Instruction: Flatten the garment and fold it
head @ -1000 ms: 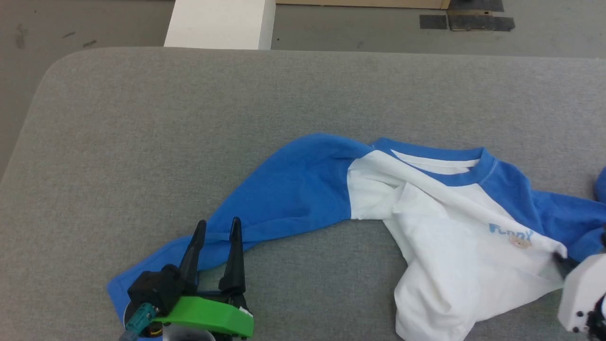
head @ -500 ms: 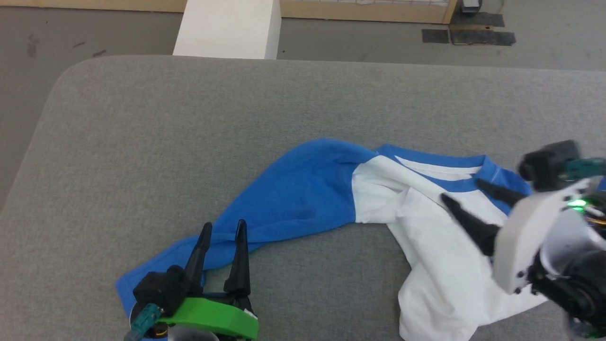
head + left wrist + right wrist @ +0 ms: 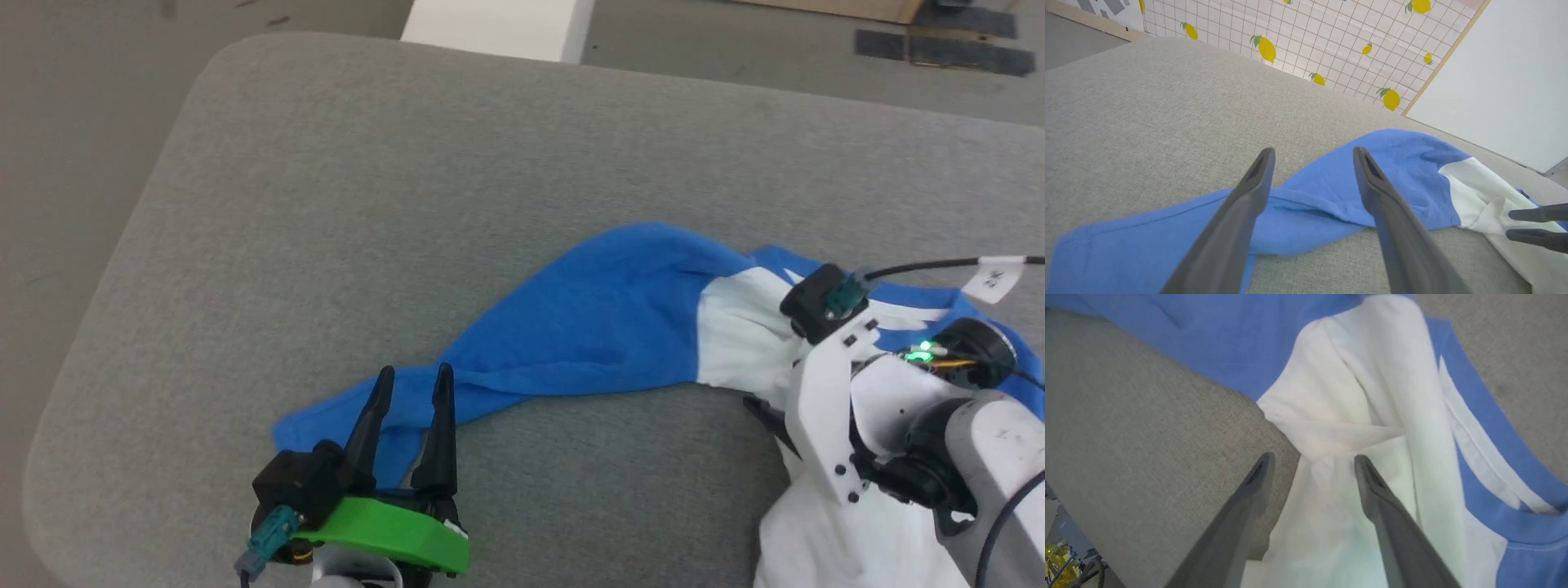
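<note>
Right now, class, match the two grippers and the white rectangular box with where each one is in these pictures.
Column one:
1 left gripper, green-based
2 right gripper, white-cased
3 white rectangular box

Column two:
a beyond the far edge of the grey fabric table
b open over the blue long sleeve of the soft raglan T-shirt
c open over its white body

Pairs: 1-b; 2-c; 3-a.

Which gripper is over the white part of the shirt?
The right gripper: its open jaws point at the bunched white body of the soft blue-sleeved raglan T-shirt. The left gripper, also open, is over the blue sleeve.
</note>
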Robot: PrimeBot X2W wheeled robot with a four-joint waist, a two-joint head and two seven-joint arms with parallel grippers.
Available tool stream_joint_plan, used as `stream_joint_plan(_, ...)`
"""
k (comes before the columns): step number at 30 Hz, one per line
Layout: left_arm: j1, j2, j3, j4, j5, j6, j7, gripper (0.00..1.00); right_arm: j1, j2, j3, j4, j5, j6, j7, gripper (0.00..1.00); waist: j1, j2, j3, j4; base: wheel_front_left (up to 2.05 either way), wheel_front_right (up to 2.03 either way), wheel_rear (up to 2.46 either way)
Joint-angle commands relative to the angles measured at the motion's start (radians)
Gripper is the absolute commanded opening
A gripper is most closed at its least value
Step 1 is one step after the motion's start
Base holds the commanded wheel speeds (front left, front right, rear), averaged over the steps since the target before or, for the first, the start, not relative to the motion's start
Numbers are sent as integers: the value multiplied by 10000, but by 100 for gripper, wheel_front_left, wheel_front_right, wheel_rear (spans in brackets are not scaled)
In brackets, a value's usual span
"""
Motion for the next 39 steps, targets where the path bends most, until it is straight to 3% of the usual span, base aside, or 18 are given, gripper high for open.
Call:
stream_joint_plan(1, -46, -22, -13, 30, -143, 40, -38, 100, -119, -53, 178, 240, -22, -13, -76, 100, 0, -1, 251, 654, 0, 0, 0)
stream_joint_plan(4, -38, -22, -94, 57, -189, 32, -38, 100, -139, -144, 549, 881, -98, -13, -250, 100, 0, -1, 249, 858, 0, 0, 0)
stream_joint_plan(5, -56, -22, -124, 65, -202, 34, -38, 100, -155, -153, 614, 1070, -144, -13, -361, 94, 0, -1, 240, 904, 0, 0, 0)
stream_joint_plan(6, -84, -22, -151, 65, -220, 42, -38, 100, -183, -133, 654, 1320, -201, -13, -541, 47, 0, -1, 219, 940, 0, 0, 0)
stream_joint_plan(7, -104, -22, -170, 68, -230, 50, -38, 100, -198, -90, 644, 1532, -233, -13, -684, 36, 0, -1, 188, 955, 0, 0, 0)
stream_joint_plan(8, -116, -22, -181, 73, -234, 58, -38, 100, -225, -6, 602, 1773, -264, -13, -898, 0, 0, -1, 136, 951, 0, 0, 0)
stream_joint_plan(13, -4, -22, -83, 154, -129, 42, -38, 100, -441, 387, 814, 2104, -59, -13, -1556, 0, 0, -1, -199, 726, 0, 0, 0)
stream_joint_plan(18, 185, -22, 78, 229, 32, -44, -38, 100, -407, 794, 1702, 1002, 825, -13, -1599, 0, 0, -1, -508, 369, 0, 0, 0)
stream_joint_plan(24, 251, -22, 96, 249, 76, -88, -38, 100, 425, 640, 2834, -268, 1746, -13, -1051, 0, 0, -1, -618, 205, 0, 0, 0)
stream_joint_plan(31, 184, -22, 39, 321, 38, -174, -38, 100, 1245, 272, 2996, -218, 1800, -13, -1191, 3, 0, -1, -375, 243, 0, 0, 0)
stream_joint_plan(33, 148, -22, 72, 342, 34, -173, -38, 100, 1217, 305, 2963, -131, 1693, -13, -1425, 49, 0, -1, -358, 216, 0, 0, 0)
stream_joint_plan(34, 145, -22, 100, 353, 38, -166, -38, 100, 1179, 371, 2927, -103, 1660, -13, -1566, 100, 0, -1, -377, 184, 0, 0, 0)
stream_joint_plan(39, 209, -22, 270, 370, 178, -147, -38, 100, 843, 747, 2732, -329, 1758, -13, -1966, 100, 0, -1, -610, -136, 0, 0, 0)
